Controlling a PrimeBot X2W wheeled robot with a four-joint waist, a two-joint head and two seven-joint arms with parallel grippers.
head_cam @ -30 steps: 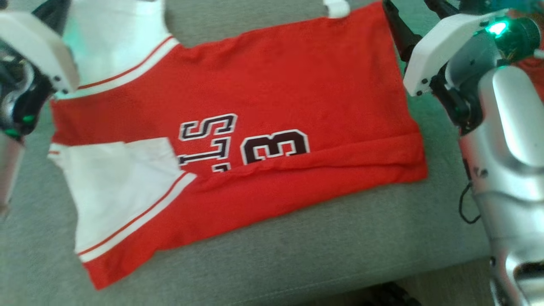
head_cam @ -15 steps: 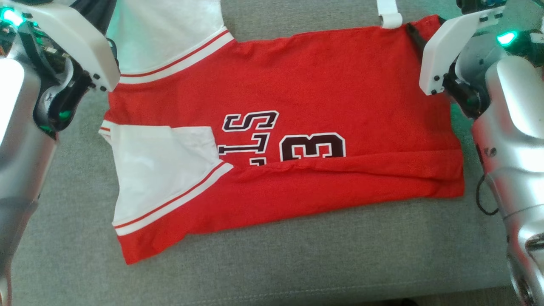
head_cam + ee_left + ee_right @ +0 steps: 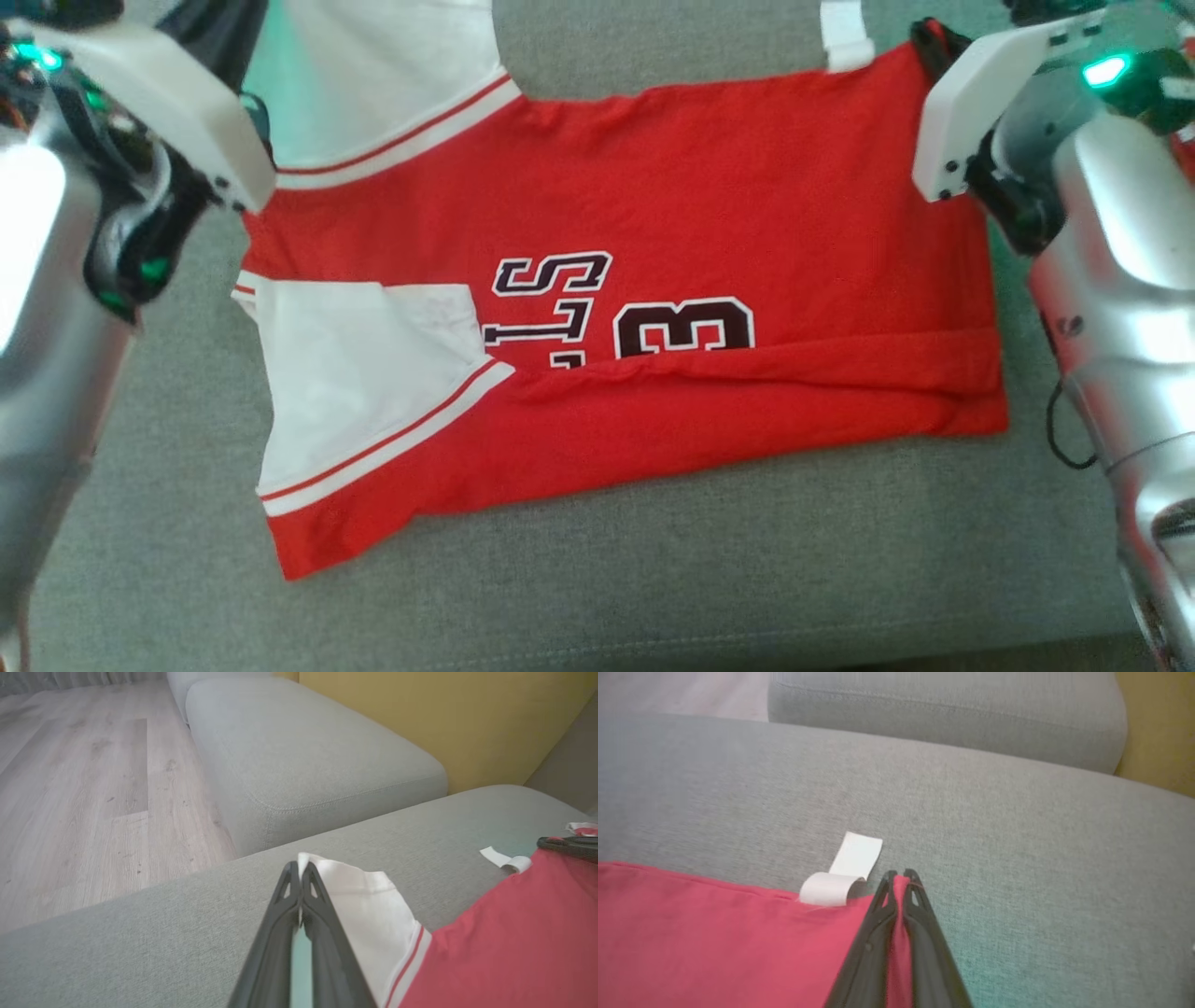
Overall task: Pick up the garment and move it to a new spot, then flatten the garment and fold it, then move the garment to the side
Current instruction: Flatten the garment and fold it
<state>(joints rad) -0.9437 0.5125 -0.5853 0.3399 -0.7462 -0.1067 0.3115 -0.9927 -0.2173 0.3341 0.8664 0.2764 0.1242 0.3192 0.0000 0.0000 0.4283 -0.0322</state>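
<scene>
R hand just closed: now pinches red corner of garment, upper right of frame. L hand pinches white sleeve tip, upper left. Garment mid-frame on sofa cushion, near edge folded. Both far corners held, so next fold prob. ready.

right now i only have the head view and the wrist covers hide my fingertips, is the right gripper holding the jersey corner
observer: yes, the right gripper is shut on the red corner of the jersey, beside the curled white label.
operator: ok and the left one
observer: the left gripper is shut too, pinching the far corner of the white sleeve.
</scene>
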